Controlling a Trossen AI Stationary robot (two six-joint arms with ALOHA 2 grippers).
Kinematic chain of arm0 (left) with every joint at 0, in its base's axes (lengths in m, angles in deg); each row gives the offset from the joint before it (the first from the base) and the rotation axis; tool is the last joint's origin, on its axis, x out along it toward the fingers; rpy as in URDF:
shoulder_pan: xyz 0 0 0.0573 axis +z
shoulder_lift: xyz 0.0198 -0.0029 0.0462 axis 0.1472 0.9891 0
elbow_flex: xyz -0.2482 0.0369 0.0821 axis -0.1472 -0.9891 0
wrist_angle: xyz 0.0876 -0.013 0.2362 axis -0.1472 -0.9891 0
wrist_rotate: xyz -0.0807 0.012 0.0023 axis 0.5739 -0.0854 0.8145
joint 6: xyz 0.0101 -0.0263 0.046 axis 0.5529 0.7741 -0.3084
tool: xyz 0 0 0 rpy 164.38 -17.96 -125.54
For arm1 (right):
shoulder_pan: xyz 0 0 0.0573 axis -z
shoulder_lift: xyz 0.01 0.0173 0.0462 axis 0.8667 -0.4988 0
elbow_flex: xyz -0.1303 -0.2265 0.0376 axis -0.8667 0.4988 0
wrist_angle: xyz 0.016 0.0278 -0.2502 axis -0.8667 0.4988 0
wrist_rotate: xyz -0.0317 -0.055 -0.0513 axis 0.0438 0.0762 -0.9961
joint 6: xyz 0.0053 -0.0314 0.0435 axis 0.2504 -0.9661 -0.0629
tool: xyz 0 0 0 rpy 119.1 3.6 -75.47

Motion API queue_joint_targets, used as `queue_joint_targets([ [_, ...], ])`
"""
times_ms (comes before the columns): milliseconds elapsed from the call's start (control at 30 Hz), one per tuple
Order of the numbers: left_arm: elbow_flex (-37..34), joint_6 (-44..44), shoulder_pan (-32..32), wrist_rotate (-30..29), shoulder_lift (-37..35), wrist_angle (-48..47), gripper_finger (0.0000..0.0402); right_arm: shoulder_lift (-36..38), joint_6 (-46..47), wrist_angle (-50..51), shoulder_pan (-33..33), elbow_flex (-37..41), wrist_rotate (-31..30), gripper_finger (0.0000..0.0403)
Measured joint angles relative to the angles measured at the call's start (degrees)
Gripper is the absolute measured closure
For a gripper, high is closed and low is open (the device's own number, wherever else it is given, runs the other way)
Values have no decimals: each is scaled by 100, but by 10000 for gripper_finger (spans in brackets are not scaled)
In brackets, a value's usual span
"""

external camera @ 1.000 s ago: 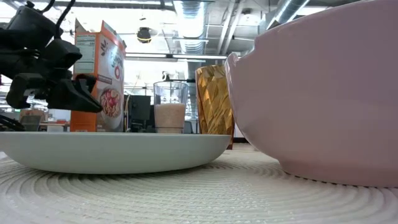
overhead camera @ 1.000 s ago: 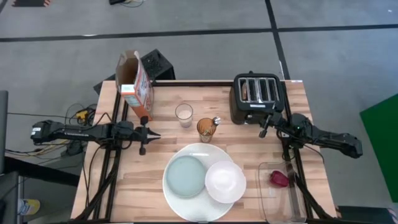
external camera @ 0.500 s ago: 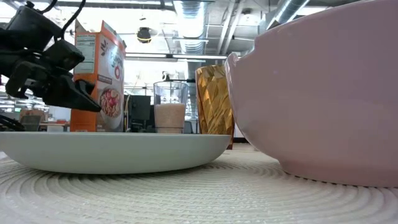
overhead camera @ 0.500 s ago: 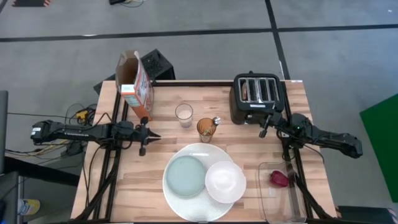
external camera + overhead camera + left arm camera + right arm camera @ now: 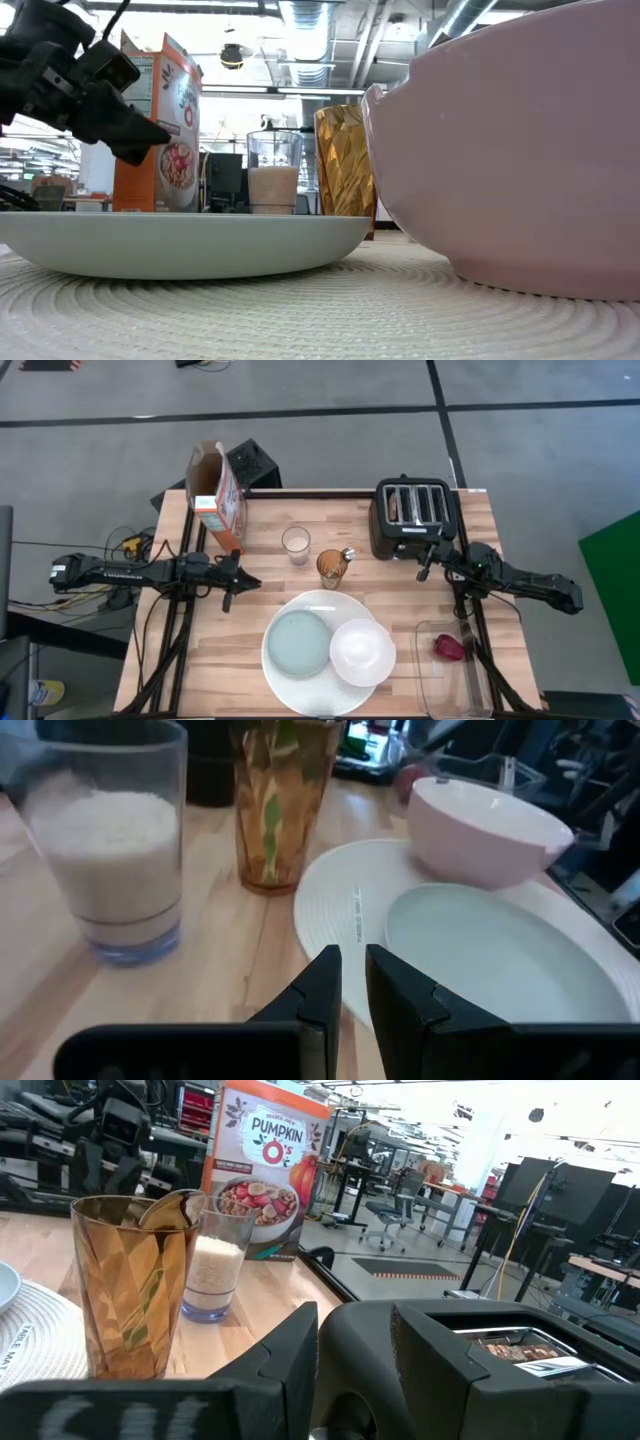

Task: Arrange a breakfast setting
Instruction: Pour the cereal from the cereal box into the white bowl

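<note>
Breakfast plates sit at the near edge of the bench [image 5: 200, 660], about midway along it: the large round white plate [image 5: 322, 604] carries the smaller pale grey-blue plate [image 5: 299, 643] on its left part and the white bowl [image 5: 362, 651] on its right part, the two just touching. From table height the bowl [image 5: 520, 150] fills the right of the scene with the grey-blue plate [image 5: 180, 245] beside it.

My left gripper [image 5: 237, 578] hangs over the left side of the bench, off the left rim of the large plate and in front of the cereal box [image 5: 218, 495], which stands at the far left corner. Its fingers [image 5: 400, 1000] are nearly together, only a thin slit between them, holding nothing. Past them I see the glass of white grains [image 5: 110, 840], the amber tumbler [image 5: 280, 800], the large plate [image 5: 340, 900] and the bowl [image 5: 480, 830].

My right gripper [image 5: 425, 565] waits at the right side of the bench, just in front of the black toaster [image 5: 412, 512] at the far right corner; its fingers [image 5: 290, 1350] are partly open with nothing in them. Brown toast slices [image 5: 500, 1348] sit in the toaster's slots. The metal spoon [image 5: 170, 1205] stands in the amber tumbler [image 5: 332, 567]. Dark red fruit [image 5: 449, 647] lies in a clear container [image 5: 440, 690] at the near right corner.
</note>
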Motion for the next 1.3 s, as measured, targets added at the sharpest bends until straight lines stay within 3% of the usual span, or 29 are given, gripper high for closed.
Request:
queue_joint_targets([
  [167, -2, -56, 0, 433, 2, -3, 348, -1, 0, 0, -1, 1, 0, 252],
  [400, -2, -343, 0, 765, 2, 11, 277, -1, 0, 0, 0, 0, 0, 252],
  [733, -2, -410, 0, 585, 2, 17, 177, -1, 2, 0, -2, 1, 0, 252],
  [1300, -1, 143, 0, 284, 2, 4, 166, 0, 1, 0, -1, 1, -2, 252],
])
